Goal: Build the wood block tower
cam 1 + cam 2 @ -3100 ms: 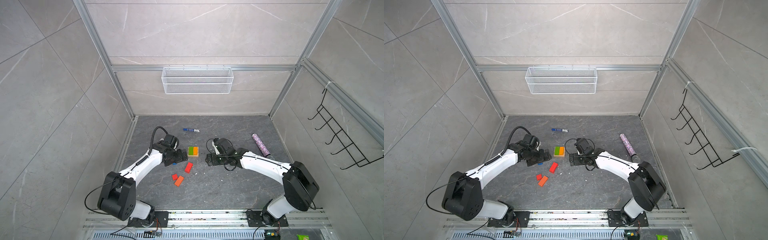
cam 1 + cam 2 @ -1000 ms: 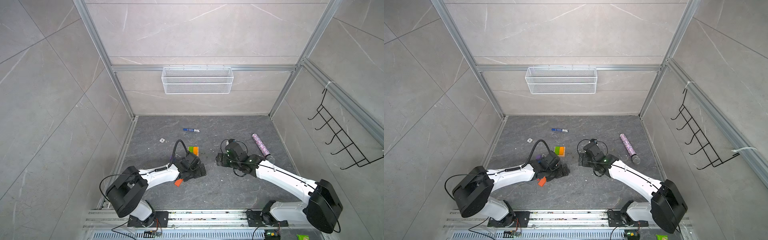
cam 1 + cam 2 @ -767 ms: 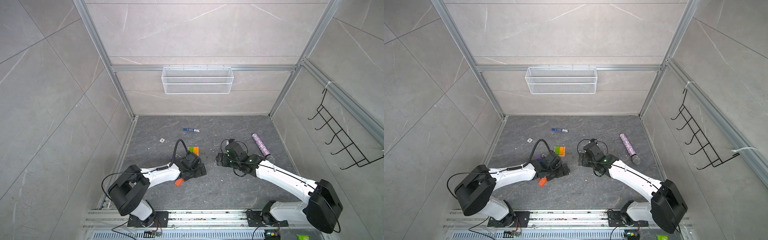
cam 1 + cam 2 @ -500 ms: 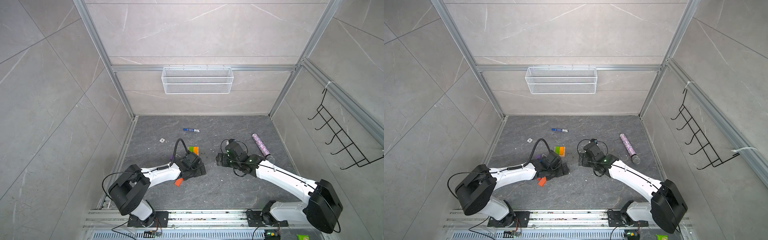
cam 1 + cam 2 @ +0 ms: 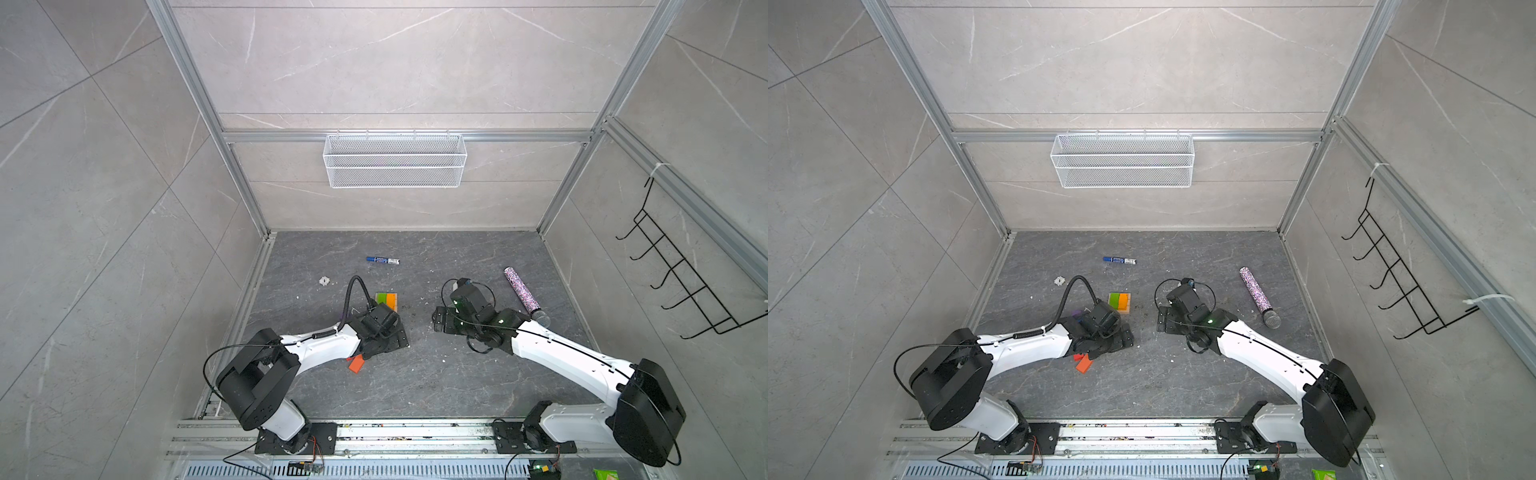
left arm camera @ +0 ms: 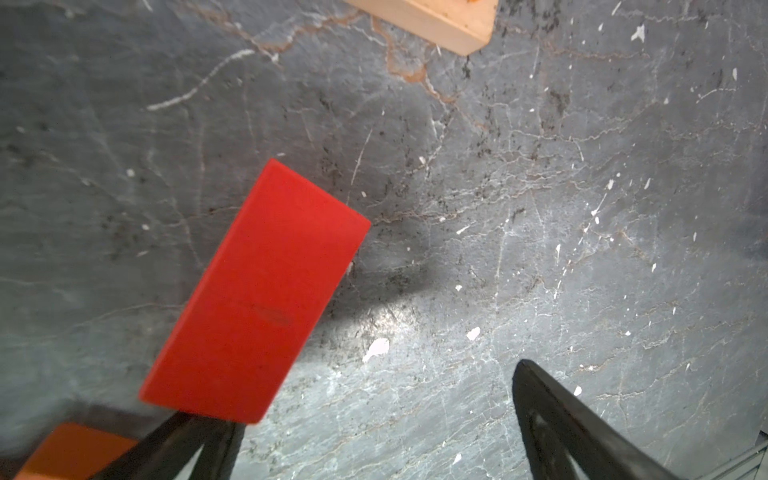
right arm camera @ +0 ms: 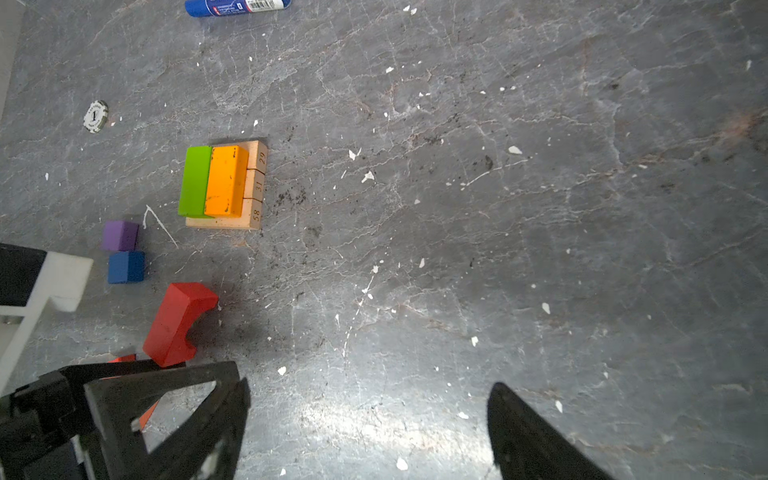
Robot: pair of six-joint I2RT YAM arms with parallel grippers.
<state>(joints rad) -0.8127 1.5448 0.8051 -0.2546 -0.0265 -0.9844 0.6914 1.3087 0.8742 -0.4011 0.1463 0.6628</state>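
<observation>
The left end effector [image 5: 392, 338] sits lower toward the front edge of the tabletop [image 5: 415, 386] than it did three seconds ago, when it stood off the left side of the tower [image 5: 386, 299]. It now hangs over the red block [image 6: 257, 299], which the top views no longer show because the arm covers it. Over the last second it has barely moved. Its jaws are spread wide and pinch nothing. In the left wrist view the red block lies flat on the tabletop with its near end at one finger [image 6: 187, 444]; whether they touch cannot be told.

The right end effector [image 5: 439, 321] has drawn back from the tower's right side since three seconds ago and has held its place for the last second. Its jaws are also spread, over bare tabletop, and it holds nothing.

The tower stands near the middle of the tabletop, unchanged: a tan base layer with a green and an orange oblong side by side on top. The purple cube [image 7: 120, 235] and blue cube [image 7: 126, 267] lie just beside each other to the tower's front left, near the red block. The orange block [image 5: 356, 364] lies nearer the front edge, beside the left arm. A white chip [image 5: 324, 281], hidden by that arm three seconds ago, now shows toward the left edge.
</observation>
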